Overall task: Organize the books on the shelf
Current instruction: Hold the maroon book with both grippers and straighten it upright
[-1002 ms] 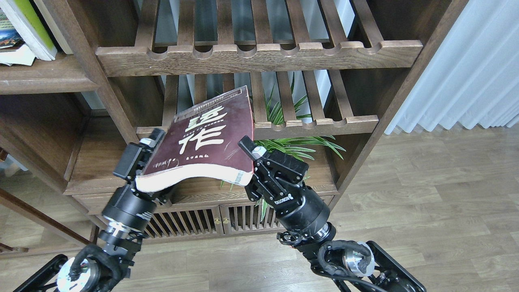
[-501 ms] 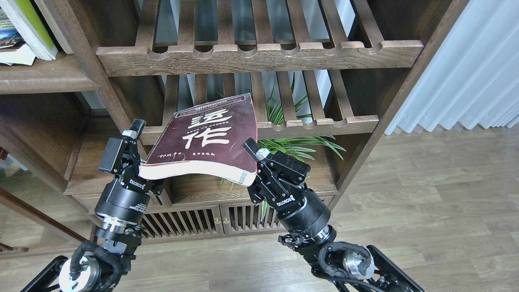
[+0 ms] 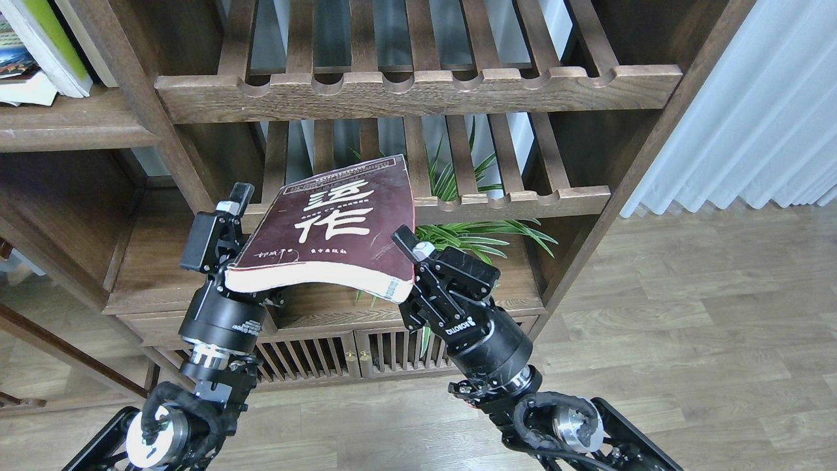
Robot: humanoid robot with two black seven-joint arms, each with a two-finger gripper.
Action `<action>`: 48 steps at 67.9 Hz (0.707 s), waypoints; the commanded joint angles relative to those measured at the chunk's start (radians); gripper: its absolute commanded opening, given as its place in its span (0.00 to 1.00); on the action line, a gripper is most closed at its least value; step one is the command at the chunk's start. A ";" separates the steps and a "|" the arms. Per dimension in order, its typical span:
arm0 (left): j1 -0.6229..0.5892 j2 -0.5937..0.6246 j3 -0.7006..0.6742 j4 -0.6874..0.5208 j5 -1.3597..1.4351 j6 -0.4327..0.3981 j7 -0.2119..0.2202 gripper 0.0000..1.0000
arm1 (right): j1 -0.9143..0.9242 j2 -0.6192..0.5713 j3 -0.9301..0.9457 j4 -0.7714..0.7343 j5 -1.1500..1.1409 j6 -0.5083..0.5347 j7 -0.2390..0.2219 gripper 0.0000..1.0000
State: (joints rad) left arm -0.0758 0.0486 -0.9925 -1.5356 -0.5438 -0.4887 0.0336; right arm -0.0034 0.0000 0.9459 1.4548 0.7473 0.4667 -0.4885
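Note:
The thick maroon book (image 3: 340,226) with big white characters is held flat and tilted in front of the slatted racks. My right gripper (image 3: 407,265) is shut on its near right corner, one finger (image 3: 409,243) lying on the cover. My left gripper (image 3: 243,219) is at the book's left edge. Its one visible finger (image 3: 234,203) stands a little apart from the cover and the other is hidden under the book. The solid dark-brown shelf (image 3: 65,127) is at the upper left. It holds the yellow-green book (image 3: 55,42) and a smaller book with a blue picture (image 3: 12,59), both cut off by the frame.
Two slatted racks with notched front rails (image 3: 418,91) (image 3: 510,199) are behind the book. A green plant (image 3: 477,235) stands behind my right gripper. A lower solid board (image 3: 153,261) and a cabinet with slatted doors (image 3: 327,356) lie below. A white curtain (image 3: 752,111) hangs at right.
My left gripper stayed open beside the book's left edge and rose a little. The book stayed almost still in my right gripper.

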 commanded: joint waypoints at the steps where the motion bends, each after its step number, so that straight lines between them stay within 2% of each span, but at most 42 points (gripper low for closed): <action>1: -0.001 0.002 0.028 0.009 0.027 0.000 0.003 0.98 | 0.000 0.000 -0.002 -0.001 -0.003 0.000 0.000 0.01; 34: 0.001 0.024 0.020 0.048 0.090 0.000 0.002 0.98 | -0.001 0.000 -0.002 -0.001 -0.012 0.000 0.000 0.01; 48: 0.013 0.047 0.035 0.107 0.107 0.000 0.003 1.00 | -0.001 0.000 -0.004 -0.007 -0.048 0.003 0.000 0.01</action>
State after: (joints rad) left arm -0.0670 0.0853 -0.9627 -1.4558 -0.4471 -0.4887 0.0375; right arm -0.0047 0.0000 0.9421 1.4504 0.7173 0.4664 -0.4886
